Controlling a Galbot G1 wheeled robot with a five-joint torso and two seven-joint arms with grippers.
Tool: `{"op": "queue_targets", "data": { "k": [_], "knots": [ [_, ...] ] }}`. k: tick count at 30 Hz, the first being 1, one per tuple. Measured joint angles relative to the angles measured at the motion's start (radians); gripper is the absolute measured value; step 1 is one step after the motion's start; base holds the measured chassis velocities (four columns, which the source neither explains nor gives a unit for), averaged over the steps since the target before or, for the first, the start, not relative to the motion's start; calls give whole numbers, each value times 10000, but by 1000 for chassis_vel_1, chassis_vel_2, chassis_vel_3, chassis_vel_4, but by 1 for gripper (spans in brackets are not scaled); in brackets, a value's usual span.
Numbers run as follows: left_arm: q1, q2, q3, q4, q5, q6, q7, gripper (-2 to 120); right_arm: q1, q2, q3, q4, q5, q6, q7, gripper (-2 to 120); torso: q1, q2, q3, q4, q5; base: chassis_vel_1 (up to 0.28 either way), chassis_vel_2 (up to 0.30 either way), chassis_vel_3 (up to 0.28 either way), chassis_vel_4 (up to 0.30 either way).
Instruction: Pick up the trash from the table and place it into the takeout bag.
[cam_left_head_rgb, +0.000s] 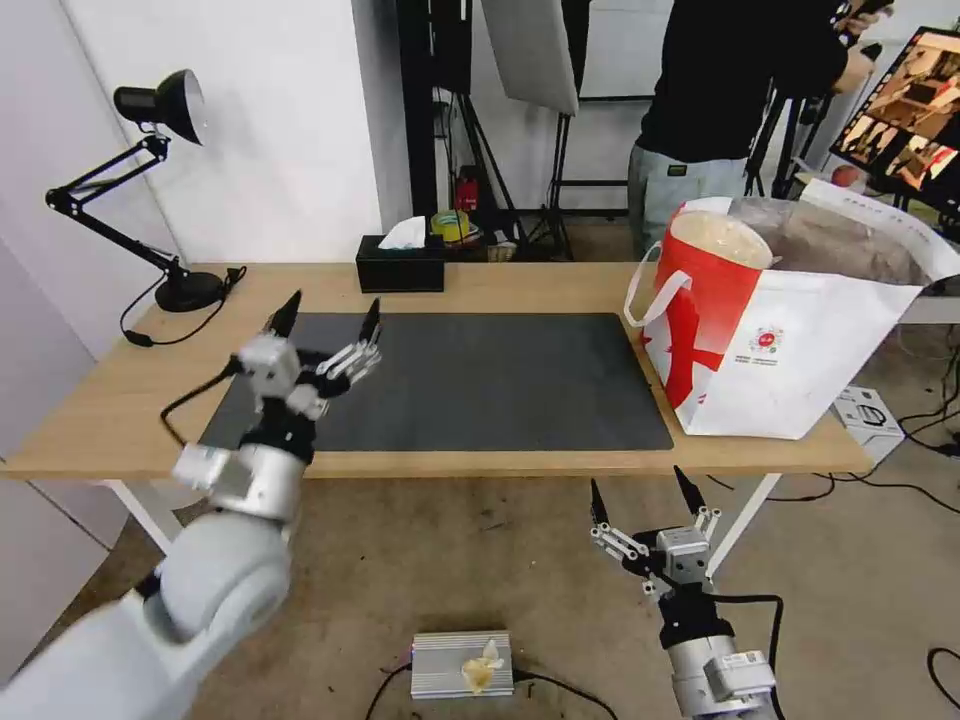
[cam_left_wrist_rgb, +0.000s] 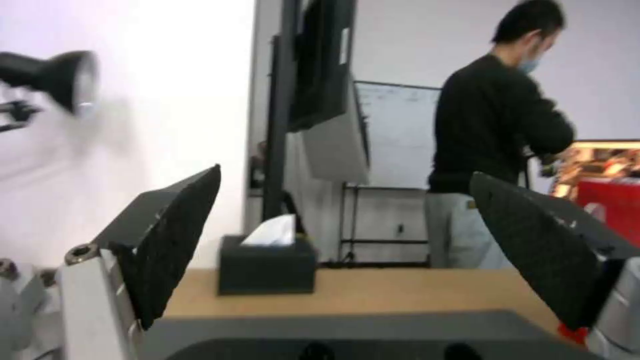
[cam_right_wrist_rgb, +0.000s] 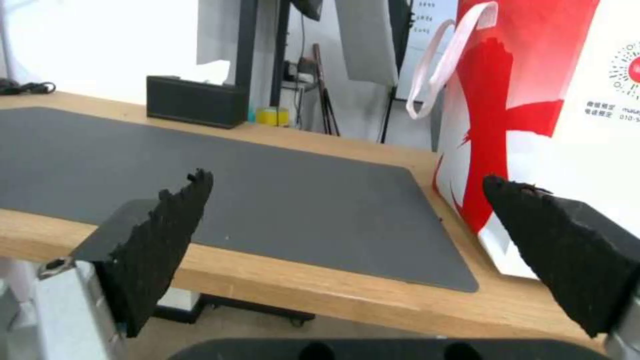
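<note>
1. Standing at the table's right end, the takeout bag is upright and open-topped, just beside the dark mat; trash inside cannot be made out.
2. Left gripper, fingers apart and empty, hangs over the mat's left part.
3. Right gripper, fingers apart and empty, sits in front of the table's front edge, near the bag.
4. Black tissue box rests at the table's back edge.
</note>
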Motion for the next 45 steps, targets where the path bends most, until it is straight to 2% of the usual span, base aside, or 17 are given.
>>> {"op": "queue_targets", "data": {
  "k": [2, 3, 6, 7, 11, 12, 17, 21, 34, 45],
  "knots": [
    [1163, -654, -688, -277, 855, -219, 96, 100, -1, 0, -1, 0, 0, 0, -1, 100, 0, 0, 0, 2, 2, 0, 0, 0, 0],
    [1163, -654, -688, -277, 855, -219, 96, 100, -1, 0, -1, 0, 0, 0, -1, 100, 0, 0, 0, 2, 2, 0, 0, 0, 0],
    [2126, -1482, -1168, -465, 1877, -563, 152, 100, 0, 0, 0, 0, 0, 0, 0, 100, 0, 0, -1, 3, 2, 0, 0, 0, 0],
    [2126, -1482, -1168, -465, 1877, -563, 152, 100, 0, 0, 0, 0, 0, 0, 0, 100, 0, 0, -1, 3, 2, 0, 0, 0, 0],
    [2817, -2259, -1787, -519, 3118, -964, 134, 100, 0, 0, 0, 0, 0, 0, 0, 100, 2, -1, 1, 0, 2, 0, 0, 0, 0],
    [2817, -2259, -1787, -519, 3118, -964, 134, 100, 0, 0, 0, 0, 0, 0, 0, 100, 2, -1, 1, 0, 2, 0, 0, 0, 0],
    [3896, -3079, -2178, -738, 4272, -1172, 64, 100, 0, 0, -1, 0, 0, 0, 0, 100, 2, -1, 0, 0, 2, 0, 0, 0, 0],
    [4613, -3859, -2160, -718, 5298, -1757, 30, 100, 0, 0, 0, 0, 0, 0, -1, 100, 0, -1, 0, 2, 4, 0, 0, 0, 0],
    [4890, -4334, -1747, 181, 6181, -2604, -278, 100, 0, 0, 0, 0, 0, 0, -1, 100, 2, -2, 1, 0, 1, 0, 0, 0, 0],
    [4898, -4544, -1129, 593, 6539, -2689, -414, 100, -1, 0, 0, 0, 0, 0, -1, 100, 2, -2, 1, 0, 1, 0, 0, 0, 0]
  ]
}}
